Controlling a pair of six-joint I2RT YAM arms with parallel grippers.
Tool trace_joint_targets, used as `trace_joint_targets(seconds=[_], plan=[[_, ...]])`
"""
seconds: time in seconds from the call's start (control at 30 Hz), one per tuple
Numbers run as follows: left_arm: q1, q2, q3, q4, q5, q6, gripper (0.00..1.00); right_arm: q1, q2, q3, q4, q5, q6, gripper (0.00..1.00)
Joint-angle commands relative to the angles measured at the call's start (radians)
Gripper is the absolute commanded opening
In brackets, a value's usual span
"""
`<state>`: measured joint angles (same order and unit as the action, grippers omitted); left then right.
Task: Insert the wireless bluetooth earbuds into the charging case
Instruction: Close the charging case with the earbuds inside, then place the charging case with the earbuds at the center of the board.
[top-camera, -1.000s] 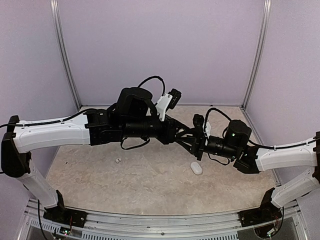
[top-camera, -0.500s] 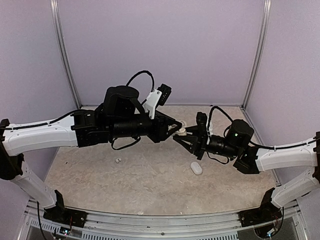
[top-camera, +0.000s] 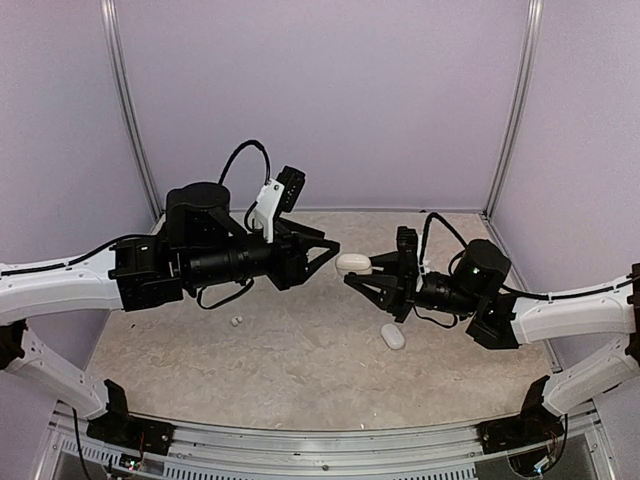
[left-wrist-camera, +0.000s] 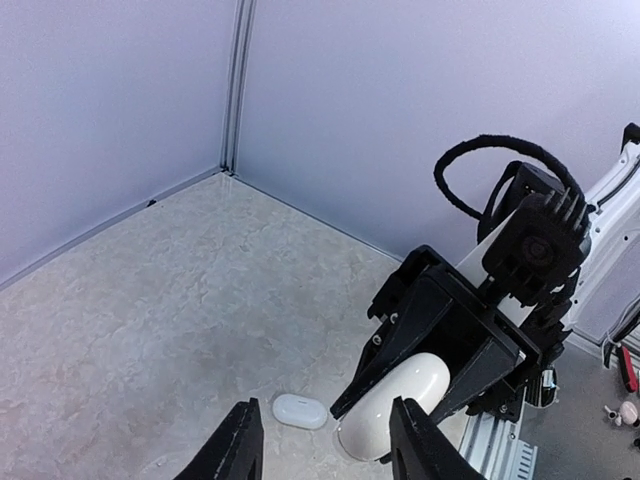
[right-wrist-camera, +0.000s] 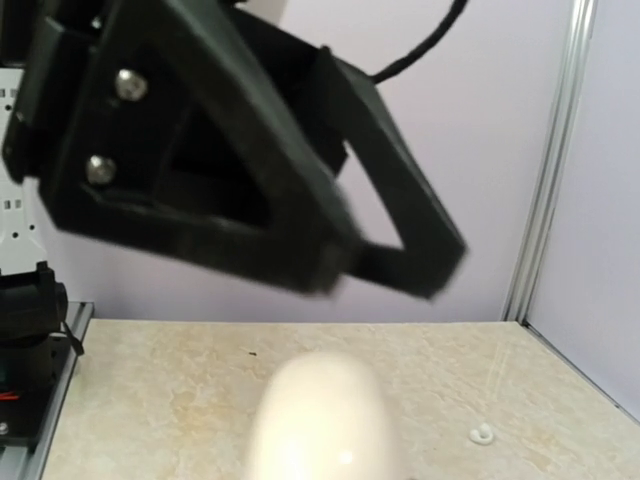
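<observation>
My right gripper (top-camera: 362, 272) is clenched on the case (top-camera: 351, 263), holding it in the air above the table (top-camera: 300, 370). My left gripper (top-camera: 328, 250) hangs released and empty, just beside the case. One earbud (top-camera: 236, 321) lies on the table, well apart.

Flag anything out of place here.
One earbud lies loose on the table, well away from the charging case, which the right gripper holds in the air. A white oval object lies nearby. No second earbud shows.

White shells (top-camera: 60, 285), black end effectors (top-camera: 322, 258) (top-camera: 358, 272), seemingly silver screws (right-wrist-camera: 130, 85)
</observation>
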<state>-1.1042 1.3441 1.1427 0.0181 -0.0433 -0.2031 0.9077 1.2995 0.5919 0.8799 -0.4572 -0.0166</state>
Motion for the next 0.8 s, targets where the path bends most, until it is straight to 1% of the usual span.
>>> trace_joint_targets(seconds=[0.0,0.27,0.37,0.47,0.53,0.63,0.73,0.77], plan=[[0.024,-0.076,-0.044,0.059,-0.002,0.029,0.46,0.005,-0.036,0.015,0.011,-0.034,0.000,0.00],[0.044,-0.137,-0.126,0.056,0.011,0.066,0.55,-0.006,-0.069,0.028,-0.075,-0.090,0.013,0.00],[0.046,-0.154,-0.167,0.084,-0.009,0.057,0.57,-0.026,-0.074,0.040,-0.130,-0.106,0.066,0.00],[0.051,-0.170,-0.206,0.114,-0.038,0.040,0.62,-0.049,-0.083,0.054,-0.218,-0.098,0.095,0.00],[0.057,-0.177,-0.236,0.133,-0.059,0.024,0.66,-0.064,-0.092,0.069,-0.331,-0.076,0.102,0.00],[0.069,-0.184,-0.271,0.158,-0.096,-0.007,0.77,-0.102,-0.100,0.081,-0.459,-0.033,0.127,0.00],[0.087,-0.190,-0.304,0.187,-0.125,-0.037,0.97,-0.163,-0.086,0.076,-0.533,-0.033,0.188,0.00],[0.095,-0.193,-0.313,0.195,-0.136,-0.048,0.99,-0.195,-0.074,0.076,-0.551,-0.036,0.210,0.00]])
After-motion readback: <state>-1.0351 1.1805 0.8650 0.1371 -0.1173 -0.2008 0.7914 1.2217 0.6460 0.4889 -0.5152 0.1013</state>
